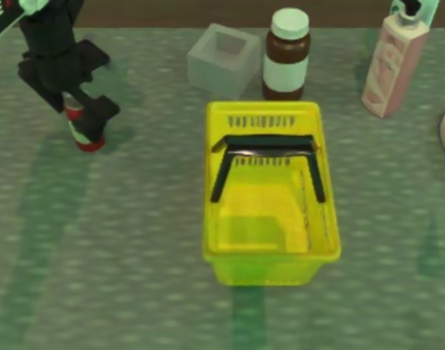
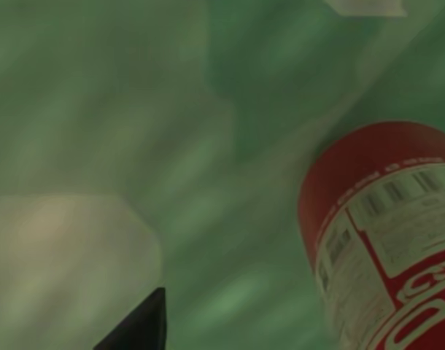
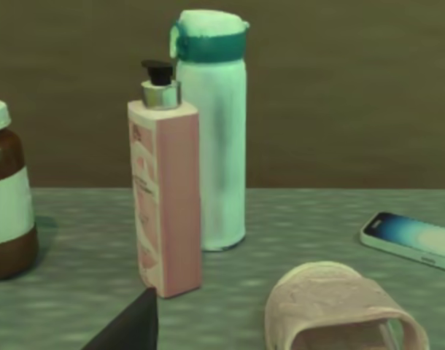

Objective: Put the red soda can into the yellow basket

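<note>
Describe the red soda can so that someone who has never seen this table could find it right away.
Start at the yellow basket in the middle of the table, then look to the table's far left, where the left gripper reaches down. The red soda can stands upright under it. It is the only red thing, and much shorter than the brown jar behind the basket.

red soda can [image 2: 383,240] close up above green table [image 2: 135,109].
</note>
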Robot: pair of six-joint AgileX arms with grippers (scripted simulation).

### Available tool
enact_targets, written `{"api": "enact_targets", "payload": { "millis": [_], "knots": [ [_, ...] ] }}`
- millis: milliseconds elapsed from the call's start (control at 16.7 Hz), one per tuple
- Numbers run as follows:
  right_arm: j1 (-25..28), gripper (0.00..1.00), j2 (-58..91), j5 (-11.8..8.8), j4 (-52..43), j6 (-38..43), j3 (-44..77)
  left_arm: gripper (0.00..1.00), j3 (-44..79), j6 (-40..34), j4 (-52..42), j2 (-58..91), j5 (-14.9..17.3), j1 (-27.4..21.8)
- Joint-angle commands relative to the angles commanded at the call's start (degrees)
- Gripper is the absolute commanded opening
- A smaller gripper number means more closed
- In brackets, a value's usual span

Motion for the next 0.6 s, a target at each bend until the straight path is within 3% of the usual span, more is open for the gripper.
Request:
{"api": "enact_targets", "payload": {
  "millis": [600],
  "knots": [
    [0.0,1.0,0.0,0.0,0.0,0.0,0.0,0.1,0.0,0.0,0.0,0.0,0.0,0.0]
  ]
}}
